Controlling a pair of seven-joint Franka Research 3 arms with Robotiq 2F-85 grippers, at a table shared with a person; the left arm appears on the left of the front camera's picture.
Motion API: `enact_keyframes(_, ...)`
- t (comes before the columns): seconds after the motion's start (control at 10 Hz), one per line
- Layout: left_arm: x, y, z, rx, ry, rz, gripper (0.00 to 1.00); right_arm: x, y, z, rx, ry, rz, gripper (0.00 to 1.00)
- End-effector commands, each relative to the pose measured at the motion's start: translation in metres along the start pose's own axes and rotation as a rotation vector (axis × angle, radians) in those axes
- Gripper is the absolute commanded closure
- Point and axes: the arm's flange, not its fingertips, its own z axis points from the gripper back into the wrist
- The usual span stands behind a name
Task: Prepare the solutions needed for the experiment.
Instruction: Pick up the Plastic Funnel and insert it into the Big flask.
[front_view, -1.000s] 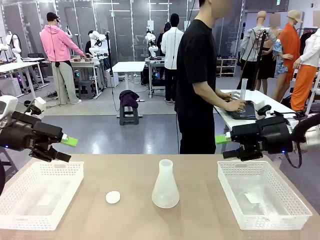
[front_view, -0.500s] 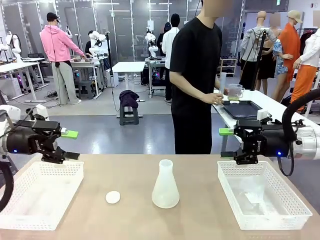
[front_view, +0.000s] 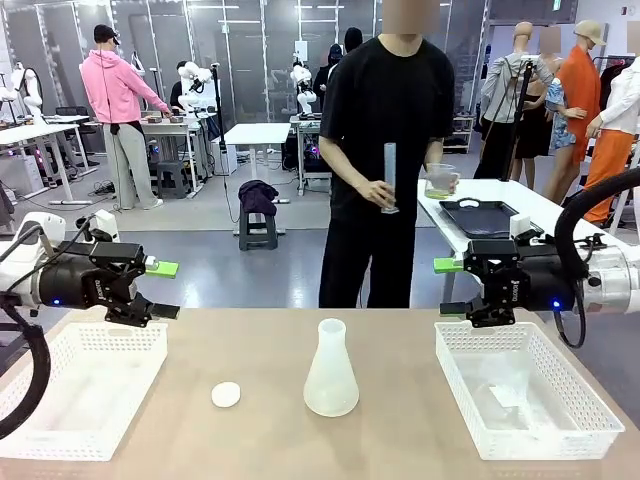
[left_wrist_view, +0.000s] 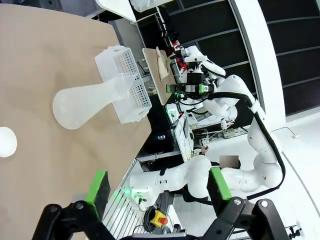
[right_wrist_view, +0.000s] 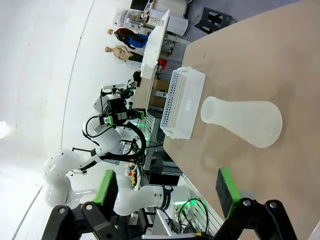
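A frosted conical flask (front_view: 331, 370) stands upright in the middle of the table; the solutions are not visible inside it. It also lies in the left wrist view (left_wrist_view: 85, 102) and the right wrist view (right_wrist_view: 245, 120). My left gripper (front_view: 163, 290) hovers open over the left basket's far edge, pointing inward, nothing between its fingers (left_wrist_view: 97, 187). My right gripper (front_view: 450, 287) hovers open over the right basket's far edge, facing the left one, also with nothing in it (right_wrist_view: 166, 189). The person at the far side holds a thin graduated cylinder (front_view: 390, 176) and a clear jug (front_view: 440, 181) with a little greenish liquid.
A white basket (front_view: 60, 430) sits at the table's left and another white basket (front_view: 590, 425) at its right. A small white round disc (front_view: 226, 394) lies left of the flask. A side table with a dark tray (front_view: 486, 216) stands beside the person.
The person has turned from the side table to face my table, now holding up the cylinder and the jug. My left gripper has drifted slightly right; the right one has barely moved.
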Motion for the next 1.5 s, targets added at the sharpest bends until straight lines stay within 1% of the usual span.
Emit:
enact_keyframes(0.0,-0.001,0.001,0.004,-0.017,0.002,0.007,0.00,0.001,0.000,-0.002,0.019,-0.007,-0.019,0.00)
enact_keyframes(0.5,-0.001,0.001,0.004,-0.017,0.002,0.007,0.00,0.000,-0.002,0.001,0.004,0.001,-0.007,0.00)
enact_keyframes(0.6,-0.001,0.001,0.004,-0.017,0.002,0.007,0.00,0.018,0.002,0.006,-0.119,0.019,0.114,0.00)
enact_keyframes(0.7,-0.001,0.001,0.004,-0.017,0.002,0.007,0.00,0.032,0.006,0.010,-0.202,0.053,0.222,0.00)
enact_keyframes(0.8,-0.001,0.001,0.004,-0.017,0.002,0.007,0.00,0.042,0.014,0.011,-0.324,0.096,0.365,0.00)
enact_keyframes(0.9,-0.001,0.001,0.004,-0.017,0.002,0.007,0.00,0.055,0.023,0.010,-0.421,0.178,0.492,0.00)
enact_keyframes(1.0,-0.001,0.001,0.004,-0.017,0.002,0.007,0.00,0.069,0.032,0.010,-0.528,0.273,0.593,0.00)
enact_keyframes(1.1,-0.001,0.001,0.004,-0.017,0.002,0.007,0.00,0.090,0.035,0.012,-0.642,0.344,0.683,0.00)
enact_keyframes(1.2,-0.001,0.001,0.004,-0.017,0.002,0.007,0.00,0.107,0.037,0.014,-0.696,0.416,0.724,0.00)
enact_keyframes(1.3,-0.001,0.001,0.004,-0.017,0.002,0.007,0.00,0.123,0.038,0.019,-0.736,0.551,0.784,0.00)
enact_keyframes(1.4,-0.001,0.001,0.004,-0.017,0.002,0.007,0.00,0.138,0.038,0.023,-0.791,0.687,0.884,0.00)
